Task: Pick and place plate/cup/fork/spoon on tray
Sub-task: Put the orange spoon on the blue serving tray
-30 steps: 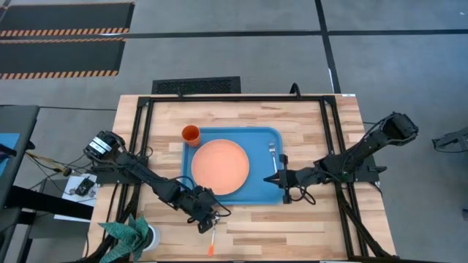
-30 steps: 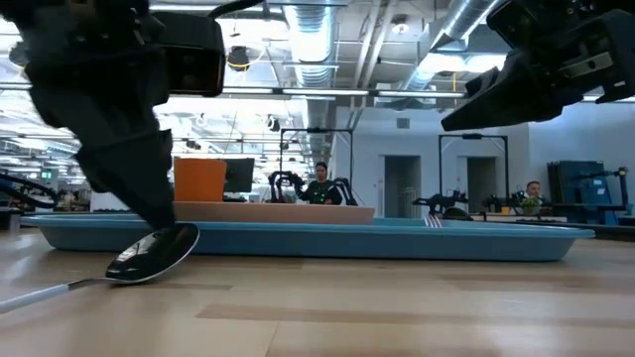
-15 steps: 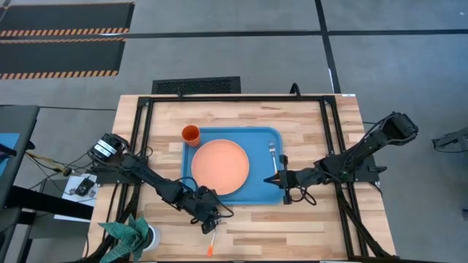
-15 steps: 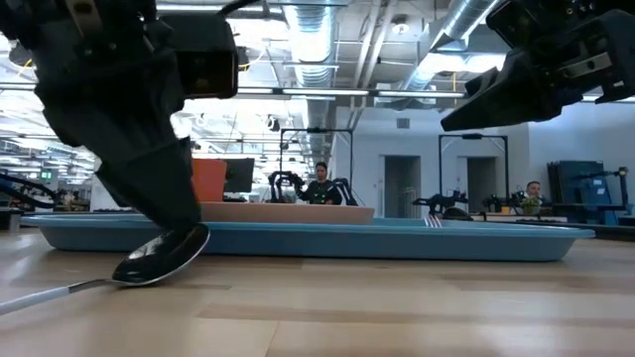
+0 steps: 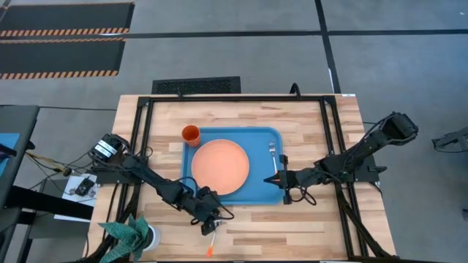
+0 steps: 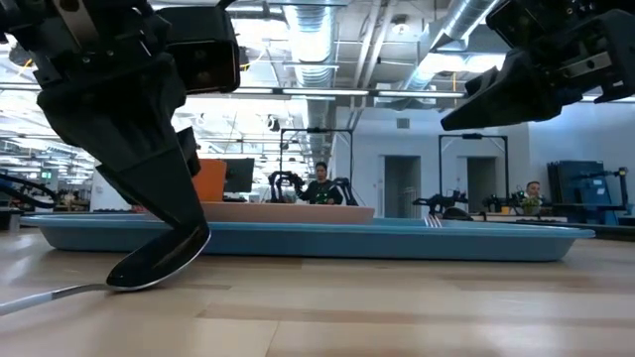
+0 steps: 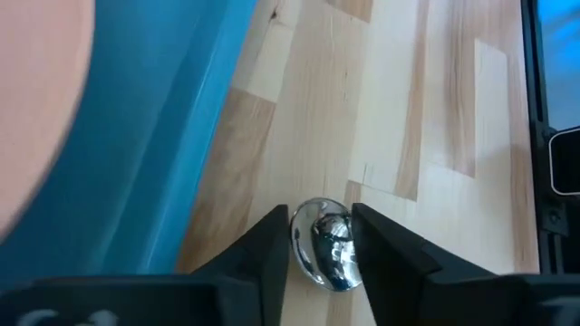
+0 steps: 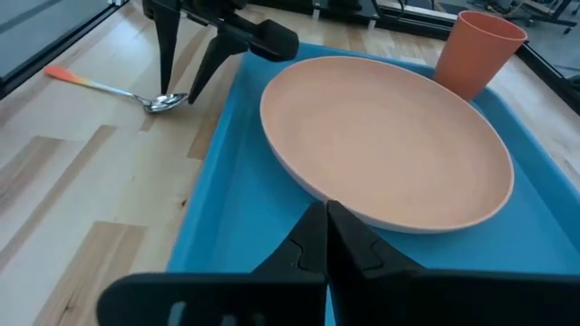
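The blue tray (image 5: 256,191) lies mid-table with the salmon-orange plate (image 5: 220,166) on it. The fork (image 5: 272,152) lies in the tray's right part. The orange cup (image 5: 190,134) stands at the tray's far left corner. The spoon (image 5: 210,239) lies on the table in front of the tray, its bowl (image 7: 323,246) toward the tray and its orange handle end (image 8: 56,72) toward the near edge. My left gripper (image 7: 321,237) is open, pointing down, one finger on each side of the bowl. My right gripper (image 5: 274,177) is shut and empty above the tray's right part. My left gripper's fingers (image 7: 270,243) come from above and stand on either side of the spoon's bowl (image 6: 159,260), very close to it. I cannot tell whether they touch it. The spoon lies on the table.
A green leafy thing on a white base (image 5: 131,234) stands at the table's near left corner. Black frame rails (image 5: 143,131) run along the table's left, right and far sides. People sit in the room beyond (image 6: 319,183).
My left gripper has gone down over the spoon's bowl until its fingertips stand at table height beside it. The spoon still lies on the table.
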Robot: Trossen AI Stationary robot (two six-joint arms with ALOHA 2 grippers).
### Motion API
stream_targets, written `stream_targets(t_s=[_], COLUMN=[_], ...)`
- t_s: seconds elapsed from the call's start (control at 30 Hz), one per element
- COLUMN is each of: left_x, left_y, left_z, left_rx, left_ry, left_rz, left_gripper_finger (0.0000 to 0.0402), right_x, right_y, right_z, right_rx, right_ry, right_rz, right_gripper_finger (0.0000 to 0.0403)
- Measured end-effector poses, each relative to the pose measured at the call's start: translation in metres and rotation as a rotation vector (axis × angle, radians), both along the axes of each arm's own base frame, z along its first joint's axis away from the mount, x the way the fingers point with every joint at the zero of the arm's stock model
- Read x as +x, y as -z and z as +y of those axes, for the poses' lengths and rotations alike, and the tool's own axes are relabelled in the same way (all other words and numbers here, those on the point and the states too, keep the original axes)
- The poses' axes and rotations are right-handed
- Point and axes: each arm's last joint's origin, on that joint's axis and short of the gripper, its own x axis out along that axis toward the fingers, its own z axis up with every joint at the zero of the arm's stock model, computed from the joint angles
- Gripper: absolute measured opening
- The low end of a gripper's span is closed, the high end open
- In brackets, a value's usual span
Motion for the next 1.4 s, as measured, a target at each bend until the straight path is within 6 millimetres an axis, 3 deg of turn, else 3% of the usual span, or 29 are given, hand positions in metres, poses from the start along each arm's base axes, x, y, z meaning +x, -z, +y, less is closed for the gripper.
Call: stream_targets(t_s=[0.27,0.67,0.93,1.4], left_x=[0.0,-0.001,-0.002,-0.017], left_y=[0.0,0.001,0.001,-0.016], left_z=[0.0,0.0,0.001,0.008], left_rx=[0.025,0.06,0.07,0.082], left_ry=[0.023,0.054,0.054,-0.042], left_rz=[-0.011,-0.007,0.011,0.078], left_gripper_finger=[0.0053,0.0005,0.0,0.0], right_x=[0.0,0.0,0.0,0.0], right_y=[0.0,0.0,0.0,0.0], right_z=[0.0,0.0,0.0,0.0], right_rx=[0.0,0.0,0.0,0.0], right_ry=[0.0,0.0,0.0,0.0], right_rz=[0.0,0.0,0.001,0.001], right_gripper_finger=[0.0014,0.0014,0.0015,0.0014])
